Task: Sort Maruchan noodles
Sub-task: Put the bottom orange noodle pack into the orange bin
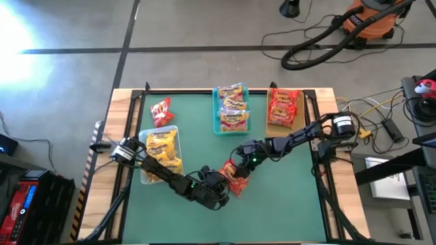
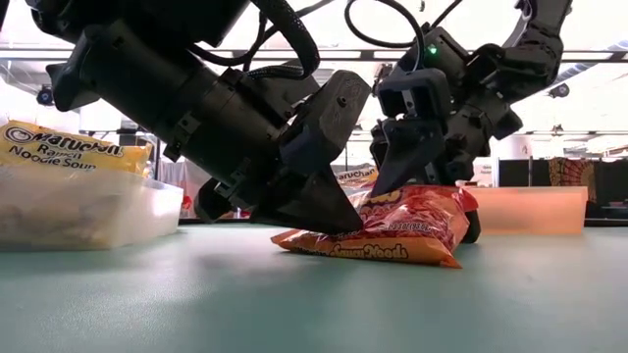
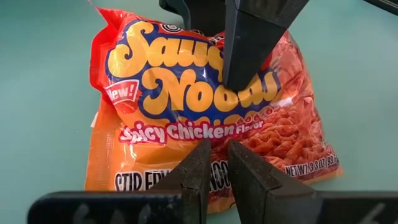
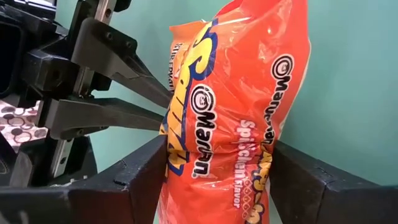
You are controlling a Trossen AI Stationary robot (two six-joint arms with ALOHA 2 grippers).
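Note:
An orange-red Maruchan noodle packet (image 1: 237,182) lies on the green table near its front middle. It also shows in the low view (image 2: 402,227), the left wrist view (image 3: 186,106) and the right wrist view (image 4: 242,106). My right gripper (image 1: 238,165) (image 4: 217,171) reaches in from the right and is closing on it. My left gripper (image 1: 223,184) (image 3: 216,163) comes from the left with its fingers almost together on the packet's near-left part. My left gripper has its two fingertips (image 3: 200,155) on the packet's edge nearest the left arm (image 4: 166,112), a narrow strip of wrapper between them. The fingers slant down from the table's left (image 2: 329,211). The packet stays on the table. My right gripper is closing on the packet across its width, one finger (image 4: 146,165) on each long side (image 4: 177,162). The wrapper bulges up between the fingers. The fingers come from above and the far right, pointing down (image 2: 397,172). The packet's underside rests on the table (image 2: 373,253).
A clear tray (image 1: 146,173) at the left holds yellow packets. A loose red packet (image 1: 161,112) lies behind it. A teal tray (image 1: 217,117) at the far middle holds packets with pink bands. A tan tray (image 1: 298,102) at the far right holds red packets.

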